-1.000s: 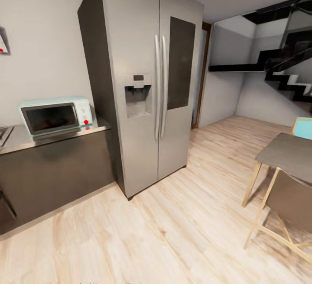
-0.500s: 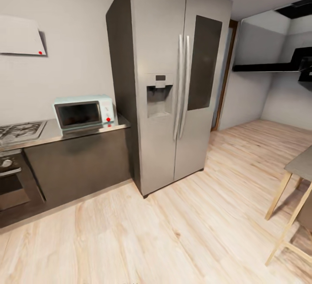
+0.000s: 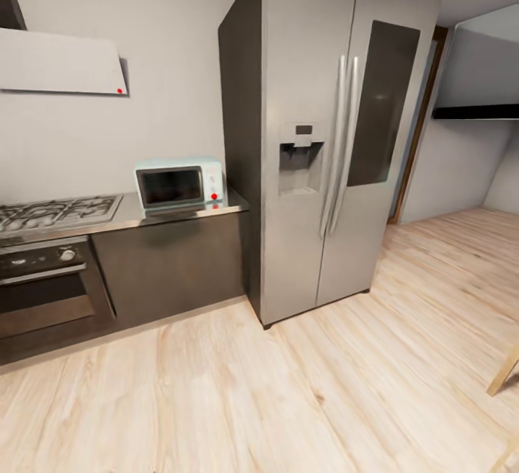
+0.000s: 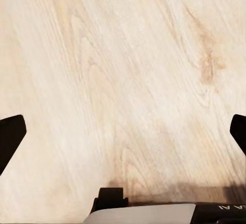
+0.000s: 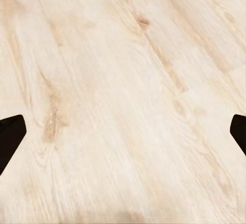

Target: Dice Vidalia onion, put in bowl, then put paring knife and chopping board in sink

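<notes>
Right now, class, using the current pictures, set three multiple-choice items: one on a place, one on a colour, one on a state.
1. Where does the pale blue microwave stand?
A. on the light wooden floor
B. on the grey countertop beside the tall steel fridge
C. on the gas hob

2. What colour is the dot on the microwave's panel?
A. red
B. green
C. yellow

3. How are the fridge doors?
A. both open
B. one ajar
C. both closed

Answers: 1 B, it sits on the worktop against the fridge's side. 2 A, the dot is red. 3 C, both doors sit flush.
</notes>
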You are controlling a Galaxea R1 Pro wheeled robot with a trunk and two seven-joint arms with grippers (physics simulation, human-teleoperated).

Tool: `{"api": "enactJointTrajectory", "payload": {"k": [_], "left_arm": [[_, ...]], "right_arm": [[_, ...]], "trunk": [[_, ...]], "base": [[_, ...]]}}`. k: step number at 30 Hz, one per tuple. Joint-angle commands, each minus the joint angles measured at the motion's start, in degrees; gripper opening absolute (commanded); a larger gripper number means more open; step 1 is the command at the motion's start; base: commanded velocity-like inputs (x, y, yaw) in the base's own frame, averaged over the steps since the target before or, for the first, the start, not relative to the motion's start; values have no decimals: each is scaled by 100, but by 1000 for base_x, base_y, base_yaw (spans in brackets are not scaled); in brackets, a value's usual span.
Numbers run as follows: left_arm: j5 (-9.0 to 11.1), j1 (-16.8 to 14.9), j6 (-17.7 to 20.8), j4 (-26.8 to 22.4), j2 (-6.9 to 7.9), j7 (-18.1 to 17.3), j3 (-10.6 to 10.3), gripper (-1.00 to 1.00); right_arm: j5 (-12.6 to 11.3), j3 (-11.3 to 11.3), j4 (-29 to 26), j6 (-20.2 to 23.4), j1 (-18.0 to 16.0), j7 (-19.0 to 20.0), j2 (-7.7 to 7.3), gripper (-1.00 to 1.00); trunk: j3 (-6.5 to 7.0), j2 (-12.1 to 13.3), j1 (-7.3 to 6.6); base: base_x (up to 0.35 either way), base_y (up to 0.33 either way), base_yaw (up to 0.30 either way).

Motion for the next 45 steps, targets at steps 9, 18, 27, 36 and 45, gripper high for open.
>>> {"api": "enactJointTrajectory", "payload": {"k": [9,18,27,36,45], "left_arm": [[4,1,-9,-1,0,-2,4,100],[4,1,-9,0,0,-2,2,100],[4,1,-9,2,0,-2,1,100],[4,1,-9,2,0,-2,1,100],[-4,1,-9,-4,0,-2,2,100]], "right_arm": [[0,0,0,-14,-1,-17,2,100],[0,0,0,-18,-1,-17,2,100],[0,0,0,-15,-1,-17,2,100],[0,0,0,-14,-1,-17,2,100],[0,0,0,-14,-1,-17,2,100]], "trunk": [[-5,-3,0],[-5,-3,0],[-5,-3,0],[-5,-3,0],[-5,-3,0]], "base": [[0,0,287],[0,0,287],[0,0,287],[0,0,287],[0,0,287]]}}
